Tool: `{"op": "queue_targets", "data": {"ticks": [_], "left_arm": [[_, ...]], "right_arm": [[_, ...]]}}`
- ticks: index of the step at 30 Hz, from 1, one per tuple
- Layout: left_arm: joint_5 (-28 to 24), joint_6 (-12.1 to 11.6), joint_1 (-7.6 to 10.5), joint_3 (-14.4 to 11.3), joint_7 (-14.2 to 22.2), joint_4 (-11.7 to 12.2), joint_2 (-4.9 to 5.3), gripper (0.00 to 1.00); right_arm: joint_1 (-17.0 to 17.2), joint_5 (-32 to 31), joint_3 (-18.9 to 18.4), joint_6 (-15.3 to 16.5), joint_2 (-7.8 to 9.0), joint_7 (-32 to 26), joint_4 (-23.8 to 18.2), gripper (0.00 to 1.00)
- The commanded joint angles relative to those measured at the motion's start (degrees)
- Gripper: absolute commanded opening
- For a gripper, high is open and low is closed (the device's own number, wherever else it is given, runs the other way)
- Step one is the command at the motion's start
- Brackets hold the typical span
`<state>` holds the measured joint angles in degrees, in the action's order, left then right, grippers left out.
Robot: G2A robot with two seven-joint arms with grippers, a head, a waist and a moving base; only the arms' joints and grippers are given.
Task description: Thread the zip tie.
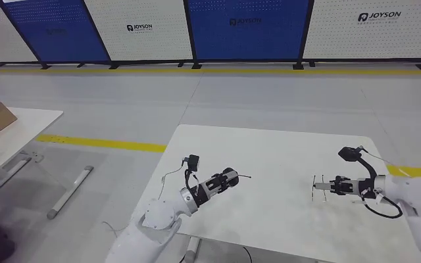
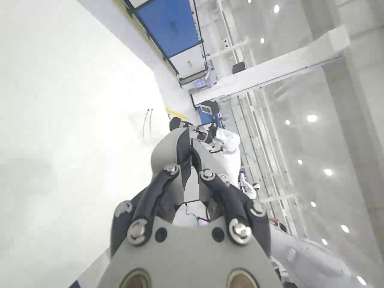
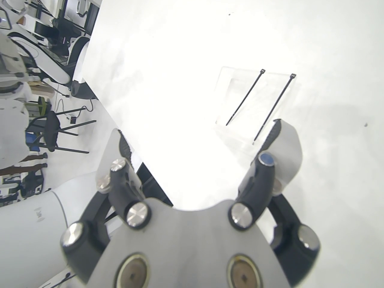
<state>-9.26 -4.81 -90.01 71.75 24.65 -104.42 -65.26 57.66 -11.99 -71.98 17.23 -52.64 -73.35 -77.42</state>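
Left gripper (image 1: 234, 176) is pinched shut on a thin black zip tie (image 1: 246, 176), mostly hidden between the pads. Right gripper (image 3: 199, 130) is spread wide near two slim, square-headed zip ties (image 3: 245, 97) lying on a clear plate (image 3: 228, 82), faint against the white table (image 1: 276, 151).

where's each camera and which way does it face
Top view: above the arms, facing down at the white table; shows left claw pinching a zip tie, right claw open.
Left wrist view: on that wrist, facing along its shut claw toward the right arm.
Right wrist view: on that wrist, facing down past its open claw at two zip ties on a clear plate.
Shared: both wrist views catch those two zip ties.
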Motion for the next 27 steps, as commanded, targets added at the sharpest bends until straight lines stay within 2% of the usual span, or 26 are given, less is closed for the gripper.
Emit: {"op": "queue_targets", "data": {"ticks": [1,2,16,21,24,27], "left_arm": [[0.5,0.2,1.39,-1.7,-2.6,2.5,-0.36,0.00],[-0.1,0.1,2.04,-2.6,-3.2,3.3,-0.57,0.00],[-0.1,0.1,2.04,-2.6,-3.2,3.3,-0.57,0.00],[1.7,1.3,3.08,-4.1,-4.8,4.4,-0.78,0.00],[1.9,0.1,2.69,-3.9,-4.9,2.5,-0.70,0.00],[4.2,-2.2,0.30,-2.4,-4.9,-0.6,-0.25,0.00]], "right_arm": [[0.0,0.0,0.0,0.0,0.00,0.0,0.0,1.00],[0.0,0.0,0.0,0.0,0.00,0.0,0.0,1.00],[0.0,0.0,0.0,0.0,0.00,0.0,0.0,1.00],[0.0,0.0,0.0,0.0,0.00,0.0,0.0,1.00],[0.0,0.0,0.0,0.0,0.00,0.0,0.0,1.00],[0.0,0.0,0.0,0.0,0.00,0.0,0.0,1.00]]}}
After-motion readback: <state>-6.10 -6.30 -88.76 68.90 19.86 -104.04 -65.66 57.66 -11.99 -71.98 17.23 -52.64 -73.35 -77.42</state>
